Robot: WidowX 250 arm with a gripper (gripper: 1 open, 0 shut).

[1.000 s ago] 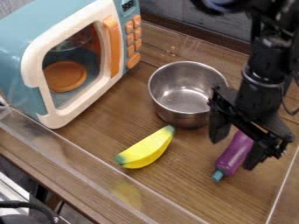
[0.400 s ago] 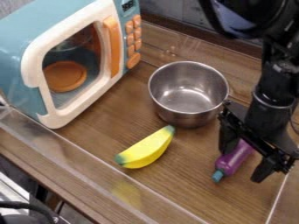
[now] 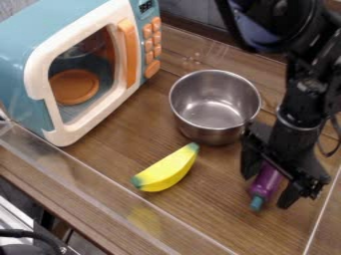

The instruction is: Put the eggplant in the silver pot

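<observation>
While only one camera view is on hand, every entry below is drawn from it.

- End effector (image 3: 281, 180): black, pointing straight down at the right side of the table (image 3: 94, 199). Its two fingers are spread wide, one on each side of the eggplant, and low, near the table surface. No pinch is made; whether either finger touches the fruit cannot be told. Straddling is judged to be the set-up for a grasp across the body.
- Eggplant (image 3: 268, 182): glossy purple, lying flat on the table between the fingers, with its teal stem cap poking out toward the near edge. Much of the body is hidden by the fingers. It lies just beside the silver pot, on that pot's right and nearer the camera, not in it.
- Silver pot (image 3: 214, 104): round, shiny, upright, mouth open and nothing inside, standing mid-table. Being so near the eggplant, it is judged to need only a short lift and carry.
- Banana (image 3: 167, 169): yellow toy, lying on the table near the front of the pot, well apart from the end effector; not part of the task.
- Microwave (image 3: 74, 65): teal toy at the left rear, door closed, an orange plate visible inside; out of the working path.
- Step in hand, as judged: closing on the eggplant is not yet done.
</observation>
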